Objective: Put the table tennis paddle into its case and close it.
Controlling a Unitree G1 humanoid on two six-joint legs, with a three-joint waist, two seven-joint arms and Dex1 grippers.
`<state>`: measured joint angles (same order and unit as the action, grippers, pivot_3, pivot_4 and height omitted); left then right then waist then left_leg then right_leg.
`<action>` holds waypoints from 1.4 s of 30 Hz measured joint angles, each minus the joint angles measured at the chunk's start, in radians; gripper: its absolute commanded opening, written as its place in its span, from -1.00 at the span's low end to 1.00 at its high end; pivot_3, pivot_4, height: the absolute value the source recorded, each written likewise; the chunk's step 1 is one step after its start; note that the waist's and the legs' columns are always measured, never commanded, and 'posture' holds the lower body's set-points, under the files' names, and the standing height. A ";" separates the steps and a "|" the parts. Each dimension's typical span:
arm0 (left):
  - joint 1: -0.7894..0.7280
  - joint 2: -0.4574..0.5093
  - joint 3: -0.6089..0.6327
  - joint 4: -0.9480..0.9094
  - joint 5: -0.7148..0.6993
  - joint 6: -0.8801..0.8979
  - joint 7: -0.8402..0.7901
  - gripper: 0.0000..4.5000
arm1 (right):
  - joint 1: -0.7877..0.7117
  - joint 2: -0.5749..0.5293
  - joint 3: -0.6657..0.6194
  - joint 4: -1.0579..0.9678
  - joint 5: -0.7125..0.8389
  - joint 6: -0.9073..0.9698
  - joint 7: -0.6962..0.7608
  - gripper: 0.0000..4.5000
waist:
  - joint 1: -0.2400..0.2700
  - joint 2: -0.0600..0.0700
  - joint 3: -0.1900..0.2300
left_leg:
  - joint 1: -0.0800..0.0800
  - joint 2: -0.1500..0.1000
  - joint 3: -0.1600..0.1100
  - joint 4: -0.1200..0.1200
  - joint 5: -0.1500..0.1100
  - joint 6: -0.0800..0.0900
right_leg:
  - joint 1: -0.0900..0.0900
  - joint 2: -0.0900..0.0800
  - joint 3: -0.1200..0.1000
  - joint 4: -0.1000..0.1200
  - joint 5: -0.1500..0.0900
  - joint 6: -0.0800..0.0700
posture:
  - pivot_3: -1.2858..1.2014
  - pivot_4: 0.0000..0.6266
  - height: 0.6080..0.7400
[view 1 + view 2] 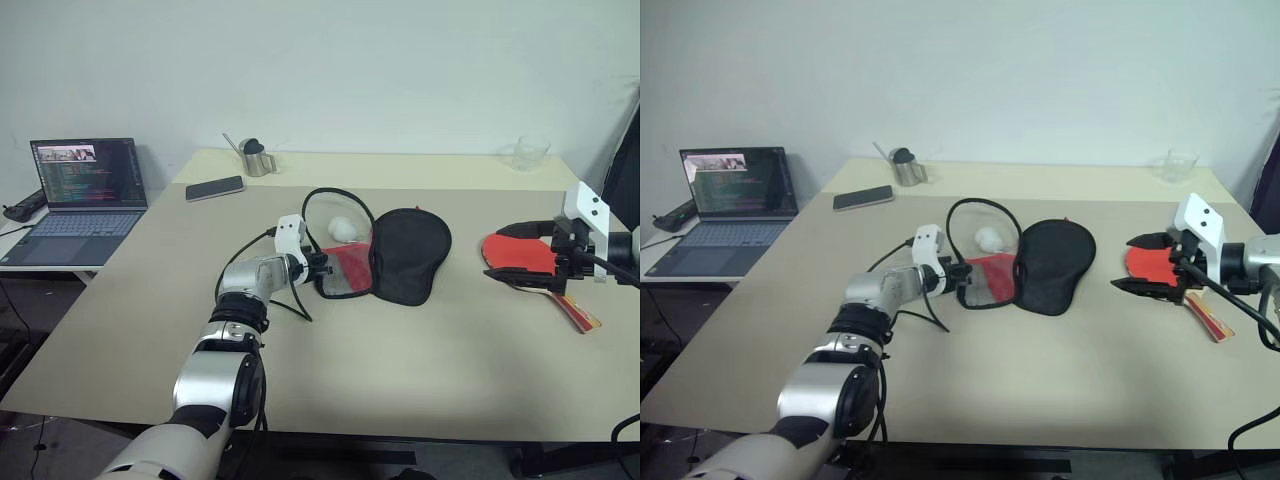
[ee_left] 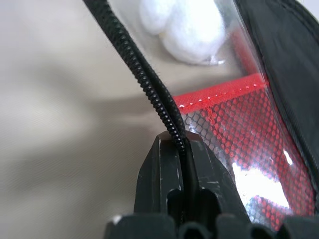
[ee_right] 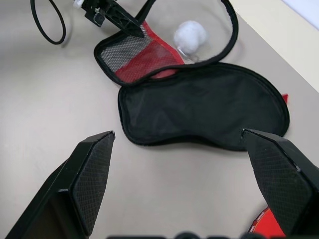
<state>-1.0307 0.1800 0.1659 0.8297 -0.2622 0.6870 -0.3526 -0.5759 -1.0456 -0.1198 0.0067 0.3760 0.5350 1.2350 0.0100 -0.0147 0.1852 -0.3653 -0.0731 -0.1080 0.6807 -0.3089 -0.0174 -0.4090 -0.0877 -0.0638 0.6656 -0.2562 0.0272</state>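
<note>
A: Layout on the table (image 1: 140,330)?
B: Beige top. Laptop (image 1: 78,200) sits on a separate low surface off its left edge, screen lit. The case (image 1: 385,255) lies unzipped near the middle: black half (image 1: 412,255) flat toward the right, clear-and-red mesh half (image 1: 343,262) folded out to the left with its zipper edge looped up.
A: Paddle?
B: The table tennis paddle (image 1: 530,262) is flat on the table by the right edge, red face up, handle pointing toward the near edge. Well apart from the case.
A: Left gripper?
B: The left gripper (image 2: 183,149) is pressed together on the case's zipper edge (image 2: 144,79), at the near-left rim of the mesh half. Wrist view shows the black coil running straight in between the fingers.
A: Right one?
B: The right gripper (image 3: 192,172) is spread wide, nothing between the fingers. It hangs above the paddle's red face, pointing across at the case.
A: Small stuff?
B: Phone (image 1: 215,187) toward the far-left corner, steel pitcher (image 1: 256,157) at the far edge beside it, clear glass (image 1: 530,152) near the far-right corner, white ball (image 1: 343,229) showing through the clear panel.
</note>
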 measured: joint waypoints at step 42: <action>0.064 -0.259 0.065 -0.214 -0.005 -0.021 0.419 -0.97 | -0.013 0.000 0.025 0.007 0.000 -0.002 0.008 1.00 | 0.015 -0.001 0.000 | 0.000 0.000 0.002 0.001 0.000 0.000 | 0.001 0.000 0.001 -0.001 0.001 0.002 | 0.03 -0.52 1.00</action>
<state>-0.9664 -0.0793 0.2314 0.6157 -0.2672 0.6659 0.0663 -0.5894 -1.0452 -0.0949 0.0133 0.3761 0.5331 1.2434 0.0255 -0.0156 0.1857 -0.3652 -0.0735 -0.1061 0.6812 -0.3088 -0.0176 -0.4083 -0.0880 -0.0625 0.6645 -0.2551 0.0290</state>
